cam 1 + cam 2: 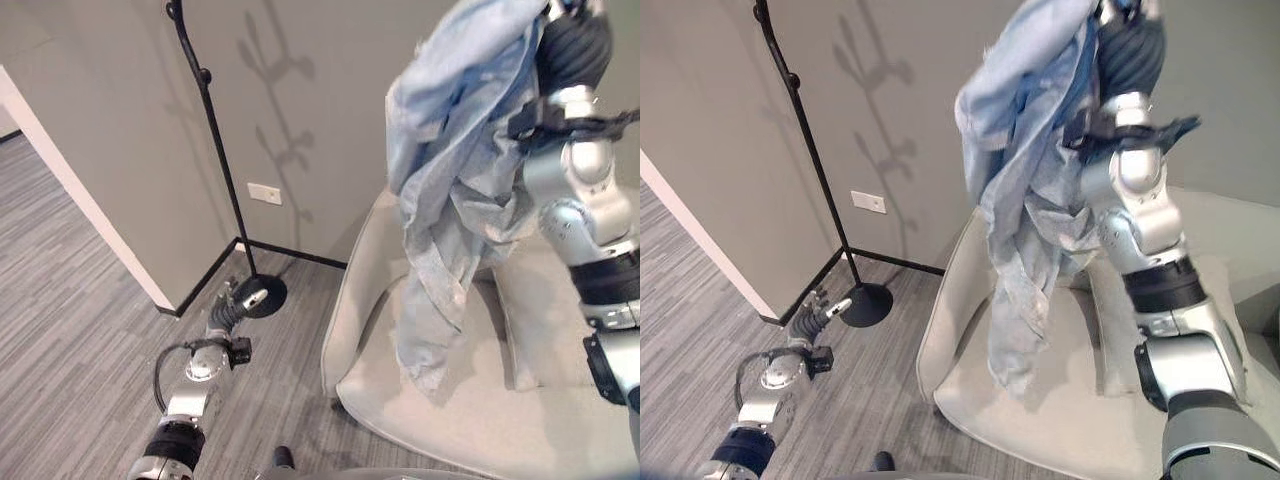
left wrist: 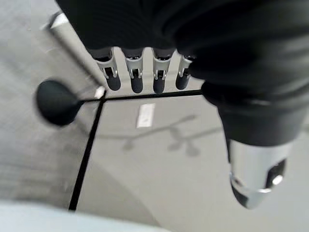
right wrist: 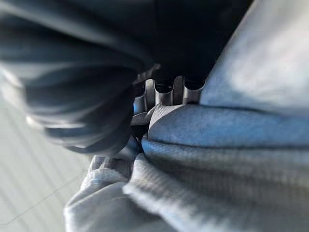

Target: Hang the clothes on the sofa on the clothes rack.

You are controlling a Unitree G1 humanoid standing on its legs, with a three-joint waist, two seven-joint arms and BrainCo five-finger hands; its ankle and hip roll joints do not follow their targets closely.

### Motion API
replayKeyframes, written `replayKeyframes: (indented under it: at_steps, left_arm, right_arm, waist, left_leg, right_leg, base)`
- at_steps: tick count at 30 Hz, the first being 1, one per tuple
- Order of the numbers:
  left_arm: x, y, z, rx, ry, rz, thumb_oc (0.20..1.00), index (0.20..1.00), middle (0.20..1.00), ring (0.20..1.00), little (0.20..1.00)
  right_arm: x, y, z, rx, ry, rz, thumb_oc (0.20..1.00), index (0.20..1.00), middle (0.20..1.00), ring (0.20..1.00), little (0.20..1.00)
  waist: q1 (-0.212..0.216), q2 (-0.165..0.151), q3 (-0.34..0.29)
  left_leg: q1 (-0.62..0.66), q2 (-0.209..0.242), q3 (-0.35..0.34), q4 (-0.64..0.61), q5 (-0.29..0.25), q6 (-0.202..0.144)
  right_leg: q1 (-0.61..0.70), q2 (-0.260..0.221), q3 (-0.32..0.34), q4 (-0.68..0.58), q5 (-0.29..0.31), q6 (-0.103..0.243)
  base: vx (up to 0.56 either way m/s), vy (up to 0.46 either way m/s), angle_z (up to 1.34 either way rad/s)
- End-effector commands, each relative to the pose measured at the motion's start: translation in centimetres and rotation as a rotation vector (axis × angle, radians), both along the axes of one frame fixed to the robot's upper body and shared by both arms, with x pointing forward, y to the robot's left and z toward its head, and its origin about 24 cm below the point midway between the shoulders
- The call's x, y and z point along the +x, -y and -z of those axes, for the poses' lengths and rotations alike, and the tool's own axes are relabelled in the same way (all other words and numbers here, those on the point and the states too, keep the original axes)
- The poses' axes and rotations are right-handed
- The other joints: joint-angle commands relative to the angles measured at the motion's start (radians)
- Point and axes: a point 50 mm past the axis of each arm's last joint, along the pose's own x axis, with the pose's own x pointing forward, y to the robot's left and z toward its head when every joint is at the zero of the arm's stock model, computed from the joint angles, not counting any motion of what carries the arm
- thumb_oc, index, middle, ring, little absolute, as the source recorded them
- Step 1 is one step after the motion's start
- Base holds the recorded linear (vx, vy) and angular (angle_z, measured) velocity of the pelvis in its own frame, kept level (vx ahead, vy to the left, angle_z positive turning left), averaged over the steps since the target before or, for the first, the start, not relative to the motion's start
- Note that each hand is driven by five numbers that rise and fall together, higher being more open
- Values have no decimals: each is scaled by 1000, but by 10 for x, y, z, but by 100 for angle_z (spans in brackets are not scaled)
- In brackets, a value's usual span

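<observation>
A light blue garment (image 1: 450,200) hangs in long folds from my right hand (image 1: 572,45), which is raised high above the pale grey sofa (image 1: 560,420). In the right wrist view the fingers (image 3: 164,92) are curled into the cloth (image 3: 217,159). The garment's lower end dangles just over the sofa seat. The black clothes rack (image 1: 215,140) stands to the left against the wall, its round base (image 1: 262,295) on the floor. My left hand (image 1: 228,310) hangs low beside that base, fingers (image 2: 136,77) straight and holding nothing.
A grey wall runs behind the rack and sofa, with a white socket plate (image 1: 265,193) low on it. A white wall edge (image 1: 90,200) slants down at the left. Grey striped carpet (image 1: 80,330) covers the floor between rack and sofa.
</observation>
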Motion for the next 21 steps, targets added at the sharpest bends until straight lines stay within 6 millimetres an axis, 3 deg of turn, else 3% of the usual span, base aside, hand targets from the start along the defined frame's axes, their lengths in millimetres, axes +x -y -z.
replayKeyframes:
  at_steps: [1,5,6,7,9,11,12,13,16,21]
  left_arm:
    - [25,-2,-30,185,150,5,1000,1000,1000,1000,1000]
    - [42,40,-41,162,250,100,1000,1000,1000,1000,1000]
    - [42,41,-41,161,251,100,1000,1000,1000,1000,1000]
    - [46,69,-40,121,257,202,1000,1000,1000,1000,1000]
    - [49,98,-38,101,257,305,1000,1000,1000,1000,1000]
    - [50,125,-35,93,241,403,1000,1000,1000,1000,1000]
    - [51,125,-36,92,243,403,1000,1000,1000,1000,1000]
    - [49,153,-31,25,208,493,1000,1000,1000,1000,1000]
    - [44,192,-39,-106,216,641,1000,1000,1000,1000,1000]
    - [22,229,-60,-264,266,881,1000,1000,1000,1000,1000]
  right_arm:
    - [-11,-6,-29,-54,120,-15,200,200,200,200,200]
    - [-19,-36,-24,-128,139,-154,200,200,200,200,200]
    - [-19,-36,-25,-129,140,-153,200,200,200,200,200]
    - [-20,-47,-27,-148,153,-188,200,200,200,200,200]
    - [-19,-58,-34,-151,175,-207,200,200,200,200,200]
    - [-19,-69,-47,-144,199,-216,200,200,200,200,200]
    - [-18,-69,-47,-145,201,-216,200,200,200,200,200]
    - [-20,-82,-59,-140,227,-230,200,200,200,200,200]
    - [-17,-93,-71,-122,240,-229,200,200,200,200,200]
    - [-10,-107,-84,-75,226,-224,200,200,200,200,200]
  waist:
    - [3,16,-50]
    - [-16,6,-62]
    - [-14,7,-61]
    - [-24,4,-66]
    - [-32,0,-69]
    - [-40,-5,-72]
    - [-40,-4,-71]
    - [-51,-8,-74]
    - [-63,-8,-74]
    - [-62,-9,-73]
  left_leg:
    - [1,167,10,-6,99,-151]
    - [21,177,30,-6,97,-152]
    - [22,177,30,-6,96,-152]
    - [25,180,38,-6,95,-152]
    - [26,182,45,-6,96,-152]
    - [24,185,50,-6,98,-153]
    - [24,185,50,-6,98,-153]
    - [23,189,53,-6,100,-152]
    - [23,191,57,-7,97,-151]
    - [27,192,64,-6,94,-150]
  right_leg:
    - [16,-1,-47,12,10,-13]
    - [22,0,-40,16,7,-16]
    - [21,0,-39,17,6,-16]
    - [20,-1,-35,17,7,-16]
    - [15,0,-28,17,10,-17]
    - [10,1,-21,17,12,-17]
    - [10,1,-21,17,12,-17]
    - [5,2,-16,18,14,-18]
    - [-1,1,-8,19,18,-18]
    - [-5,-1,3,13,28,-17]
  base:
    - [-8,-3,4]
    - [-2,0,-1]
    - [-10,-4,-6]
    - [-14,-5,-8]
    - [-18,-4,-11]
    - [-18,-2,-12]
    - [-28,-4,-4]
    - [-31,-1,-6]
    - [-26,-1,-14]
    - [-8,-3,-9]
